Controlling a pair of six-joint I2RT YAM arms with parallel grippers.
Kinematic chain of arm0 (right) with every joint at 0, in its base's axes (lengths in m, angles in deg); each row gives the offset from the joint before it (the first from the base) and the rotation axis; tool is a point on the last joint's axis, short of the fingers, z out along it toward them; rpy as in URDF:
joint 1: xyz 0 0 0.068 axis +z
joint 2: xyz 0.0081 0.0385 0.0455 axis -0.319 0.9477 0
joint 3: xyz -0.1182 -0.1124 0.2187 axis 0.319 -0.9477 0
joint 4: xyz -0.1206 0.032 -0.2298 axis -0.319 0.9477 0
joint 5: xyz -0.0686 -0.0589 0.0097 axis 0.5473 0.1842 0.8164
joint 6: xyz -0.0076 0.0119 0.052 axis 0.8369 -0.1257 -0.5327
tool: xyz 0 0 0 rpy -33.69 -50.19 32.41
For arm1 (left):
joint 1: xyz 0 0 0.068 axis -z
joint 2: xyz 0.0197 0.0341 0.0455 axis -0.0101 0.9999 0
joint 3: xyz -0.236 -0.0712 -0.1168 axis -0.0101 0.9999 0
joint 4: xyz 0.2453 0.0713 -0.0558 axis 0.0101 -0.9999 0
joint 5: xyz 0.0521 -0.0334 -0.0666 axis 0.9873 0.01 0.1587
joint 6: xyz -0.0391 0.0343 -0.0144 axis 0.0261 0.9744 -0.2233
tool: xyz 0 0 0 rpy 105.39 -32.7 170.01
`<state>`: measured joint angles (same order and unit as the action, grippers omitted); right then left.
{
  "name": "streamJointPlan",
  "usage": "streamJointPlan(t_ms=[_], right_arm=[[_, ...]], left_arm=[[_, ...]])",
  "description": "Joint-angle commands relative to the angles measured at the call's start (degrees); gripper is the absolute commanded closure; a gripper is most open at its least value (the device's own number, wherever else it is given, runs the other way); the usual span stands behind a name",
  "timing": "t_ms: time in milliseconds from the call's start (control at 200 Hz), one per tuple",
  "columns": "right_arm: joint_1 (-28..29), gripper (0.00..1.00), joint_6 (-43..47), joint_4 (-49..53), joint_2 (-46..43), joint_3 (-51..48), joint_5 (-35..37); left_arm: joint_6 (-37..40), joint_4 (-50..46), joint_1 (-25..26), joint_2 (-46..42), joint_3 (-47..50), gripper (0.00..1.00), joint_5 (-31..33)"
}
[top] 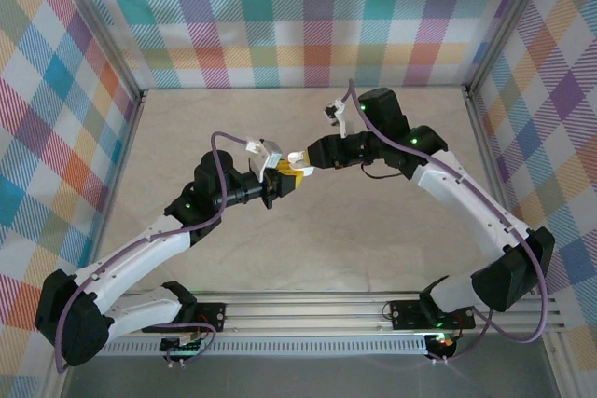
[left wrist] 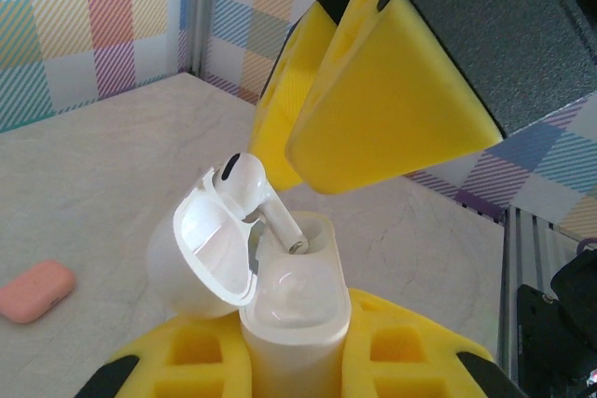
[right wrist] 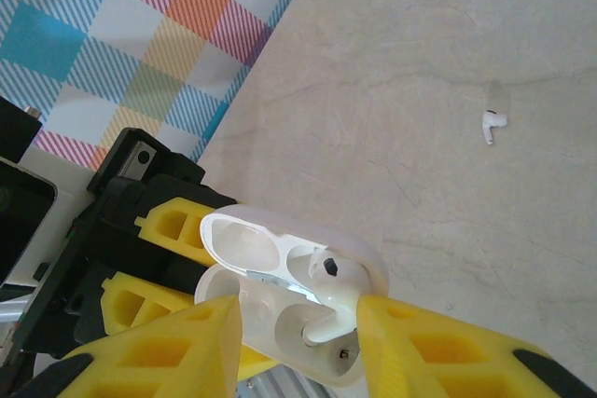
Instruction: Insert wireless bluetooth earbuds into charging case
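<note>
Wide view first: a beige, stone-veined matte desk (top: 233, 118) ringed by plaid fabric walls (top: 280, 16), and two white-shelled arms reaching in to meet over its middle. The left gripper (left wrist: 297, 361), with chunky yellow fingers moulded in square hollows, is clamped on the base of a glossy white charging case (left wrist: 297, 300), smooth and rounded like a pebble and standing upright. Its hinged lid (left wrist: 201, 249) is flipped open to one side, a shiny scooped shell. The right gripper (right wrist: 298, 319) hangs right over that open mouth, and its wedge-shaped yellow fingers are parted to a moderate gap, wider than the bud between them, with one finger touching it. Off on the desk, well apart from the action, lies a salmon-pink case (left wrist: 35, 291), matte, soft-cornered and closed flat. Down to the small stuff: a white earbud (left wrist: 244, 179), glossy with a dark oval patch on its bulb, sits tilted with its stem dipping into the case's well and its bulb above the rim. A second white earbud (right wrist: 492, 124) lies loose on the bare desk, well apart from the case.
</note>
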<state>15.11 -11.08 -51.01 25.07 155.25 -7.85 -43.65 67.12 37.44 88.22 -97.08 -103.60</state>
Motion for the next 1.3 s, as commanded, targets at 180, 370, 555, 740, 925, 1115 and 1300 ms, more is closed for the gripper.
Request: streamJointPlan(t_ms=[180, 370, 555, 740, 925, 1115, 1300], right_arm=[[0.19, 0.6, -2.7, 0.25, 0.86, 2.04, 2.44], [0.26, 0.59, -3.61, -0.19, -0.81, 2.17, 3.33], [0.29, 0.59, -4.59, -0.21, -1.72, 2.38, 2.97], [0.3, 0.59, -3.99, 0.86, -0.97, 2.14, 1.41], [0.3, 0.6, -3.95, 0.95, -1.05, 1.51, 0.61], [0.39, 0.59, -5.66, -0.45, -2.76, -0.08, 0.33], [0.39, 0.54, -8.0, -2.69, -4.65, -1.0, 0.92]], left_arm=[[0.18, 4.96, 0.92, -2.64, 0.44, 1.0, -3.17], [0.07, 4.87, 0.93, -2.49, 0.5, 1.0, -2.35], [-0.46, 4.91, 0.93, -2.52, 0.51, 1.0, -2.15], [-0.87, 5.22, 0.93, -2.59, 0.25, 1.0, -2.16], [-0.86, 5.05, 0.93, -2.86, 0.31, 1.0, -1.89], [-0.86, 4.78, 0.93, -3.0, 0.42, 1.0, -0.59], [-1.06, 4.7, 0.93, -2.59, 0.5, 1.0, 0.3]])
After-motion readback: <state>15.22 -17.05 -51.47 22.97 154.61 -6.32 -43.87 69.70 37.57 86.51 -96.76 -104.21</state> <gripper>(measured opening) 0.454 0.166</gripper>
